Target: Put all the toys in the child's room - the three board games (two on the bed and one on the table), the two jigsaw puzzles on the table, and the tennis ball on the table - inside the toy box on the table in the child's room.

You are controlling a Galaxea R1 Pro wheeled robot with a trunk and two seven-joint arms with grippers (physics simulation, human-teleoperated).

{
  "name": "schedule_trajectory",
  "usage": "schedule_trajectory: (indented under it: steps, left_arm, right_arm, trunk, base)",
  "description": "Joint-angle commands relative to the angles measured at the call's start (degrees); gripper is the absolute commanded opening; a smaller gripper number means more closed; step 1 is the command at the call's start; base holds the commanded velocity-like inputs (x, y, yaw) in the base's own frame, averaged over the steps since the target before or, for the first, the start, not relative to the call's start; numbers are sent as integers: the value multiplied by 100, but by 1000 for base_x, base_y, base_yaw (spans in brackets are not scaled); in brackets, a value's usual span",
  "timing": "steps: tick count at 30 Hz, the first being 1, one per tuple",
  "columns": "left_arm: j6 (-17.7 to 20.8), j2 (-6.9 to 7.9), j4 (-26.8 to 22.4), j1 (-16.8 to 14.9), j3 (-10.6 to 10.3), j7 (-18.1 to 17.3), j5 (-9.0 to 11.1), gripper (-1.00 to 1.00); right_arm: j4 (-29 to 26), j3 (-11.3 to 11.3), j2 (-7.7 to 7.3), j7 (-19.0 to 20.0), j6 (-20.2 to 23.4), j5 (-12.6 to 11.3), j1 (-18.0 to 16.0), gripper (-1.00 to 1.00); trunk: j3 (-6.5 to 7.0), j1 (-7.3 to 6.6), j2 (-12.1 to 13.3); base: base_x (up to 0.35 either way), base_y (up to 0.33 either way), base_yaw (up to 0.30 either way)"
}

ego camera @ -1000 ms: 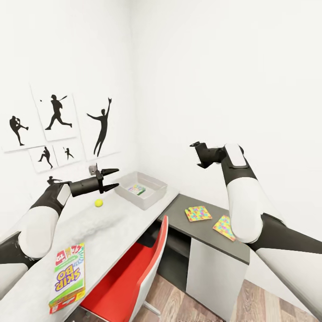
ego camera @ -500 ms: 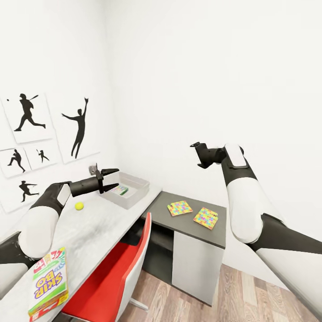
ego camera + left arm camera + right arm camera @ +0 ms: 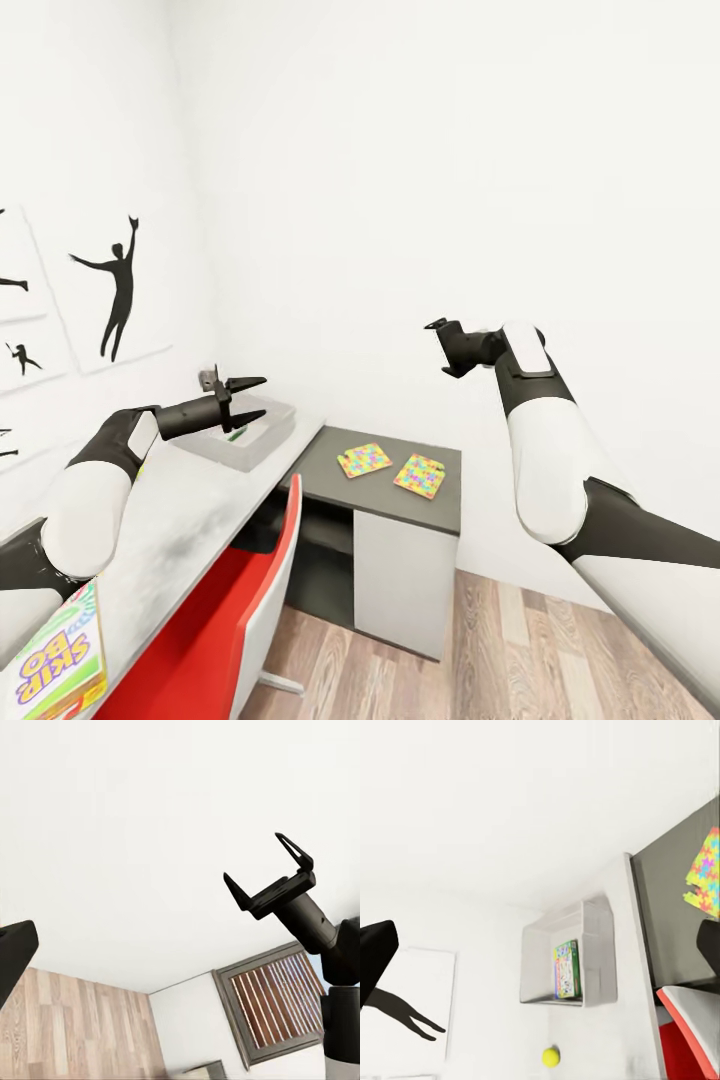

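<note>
Both claws are spread wide and carrying nothing: left gripper (image 3: 243,398) over the shallow grey toy box (image 3: 262,446), right gripper (image 3: 441,346) up in the air. My worry is the red chair (image 3: 255,590) tucked against the pale grey mottled table (image 3: 190,510). It could get bumped by the base on the way to the two multicoloured jigsaw puzzles (image 3: 392,468).

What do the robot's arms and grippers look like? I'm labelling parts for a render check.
Both arms have glossy white rounded shells with black joint sections. The left gripper and right gripper are matte black, each with two thin angular fingers on a dark cylindrical wrist. No cables or markings show.

2 jigsaw puzzles (image 3: 364,460) (image 3: 420,476): yellow/pink/blue/green. Toy box (image 3: 598,952) light grey, tennis ball (image 3: 550,1057) yellow-green, chair (image 3: 235,610) red at 7 o'clock.
</note>
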Motion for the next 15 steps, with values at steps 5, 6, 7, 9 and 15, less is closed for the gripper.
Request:
schedule_trajectory:
  steps: [5,6,7,9,15]
  left_arm:
    - [39,-2,-1,-4,32,-37,-57,100]
    - [38,-2,-1,-4,30,-36,-57,100]
    - [36,-2,-1,-4,27,-34,-57,100]
    - [32,-2,-1,-4,22,-33,-58,100]
    - [22,-8,-1,-4,11,-31,-63,100]
  right_arm:
    - [3,-24,6,-56,2,-54,-3,100]
    - [4,-24,6,-56,1,-53,-3,100]
    - [5,-24,6,-56,1,-53,-3,100]
    - [5,-24,6,-56,1,-53,0,100]
    - [12,-24,5,-53,7,-53,8,100]
  trunk:
    - [-3,2,-5]
    - [-3,2,-5]
    - [-3,2,-5]
    - [-3,2,-5]
    - [-3,2,-5]
  base:
    - [-2,0,-278]
    - [-17,0,-278]
    - [-51,0,-278]
    - [-80,0,-278]
    - [-108,0,-278]
